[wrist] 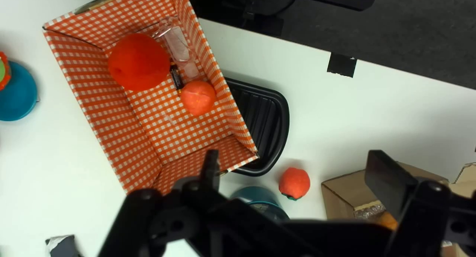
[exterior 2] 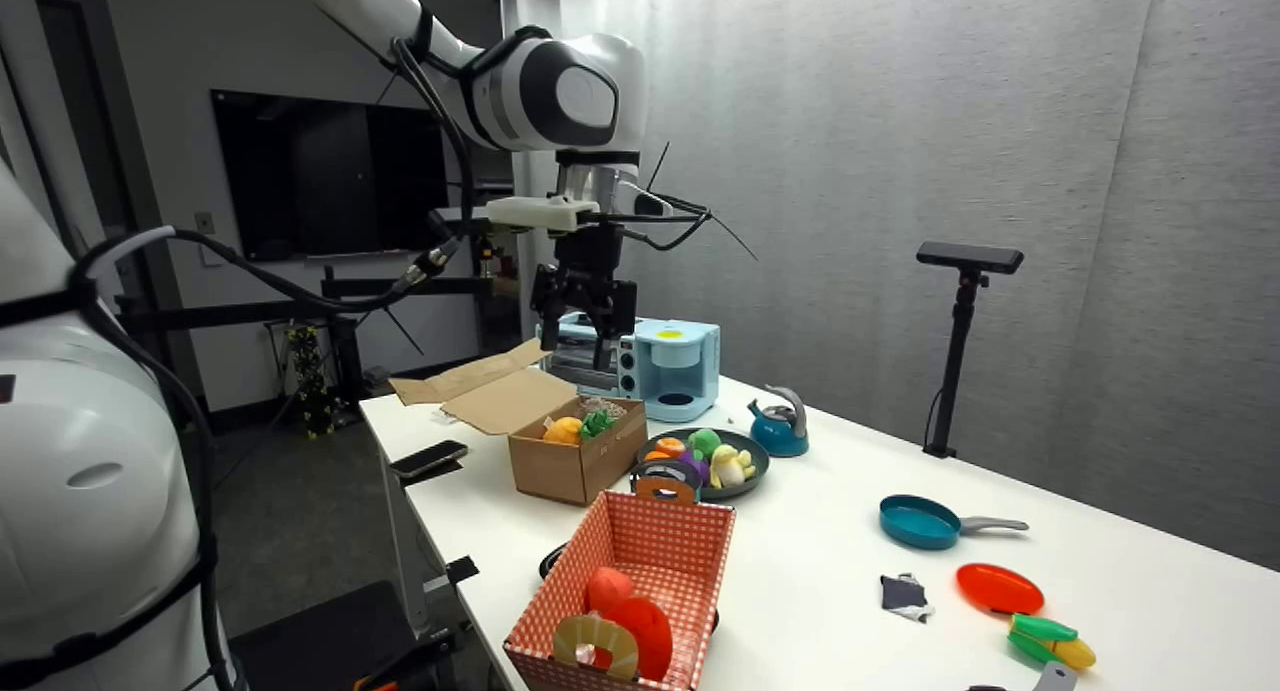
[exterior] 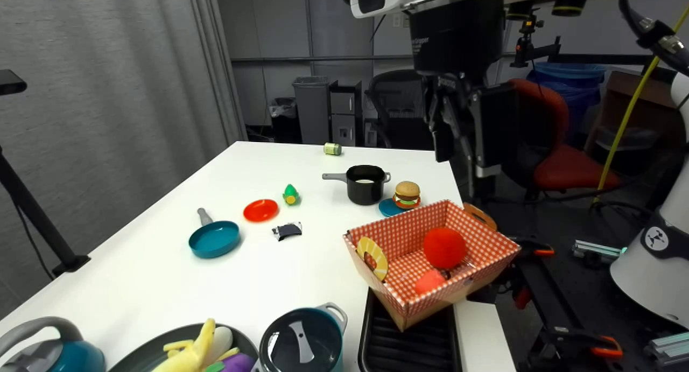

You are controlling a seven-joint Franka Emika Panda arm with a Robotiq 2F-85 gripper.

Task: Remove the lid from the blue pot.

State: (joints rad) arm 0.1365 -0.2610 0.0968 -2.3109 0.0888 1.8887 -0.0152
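The blue pot (exterior: pixel 339 355) stands on the table at the bottom of an exterior view, cut off by the frame edge. The round dark lid (exterior: pixel 303 339), with a pale grey handle bar, sits on it. In the wrist view the pot (wrist: pixel 253 193) and lid (wrist: pixel 270 211) show partly, behind my gripper's left finger parts. In an exterior view the pot is mostly hidden behind the checkered basket. My gripper (wrist: pixel 293 156) is open and empty, with its fingers wide apart. It hangs high above the table in both exterior views (exterior: pixel 464 159) (exterior 2: pixel 575 346).
The checkered basket (exterior: pixel 395 224) rests on a black ridged tray (wrist: pixel 262 119) beside the pot. An orange-red toy fruit (wrist: pixel 294 182) and an open cardboard box (exterior 2: pixel 580 466) are near the pot. A dark pan of toy food (exterior 2: pixel 750 471) and a kettle (exterior 2: pixel 780 431) stand close by.
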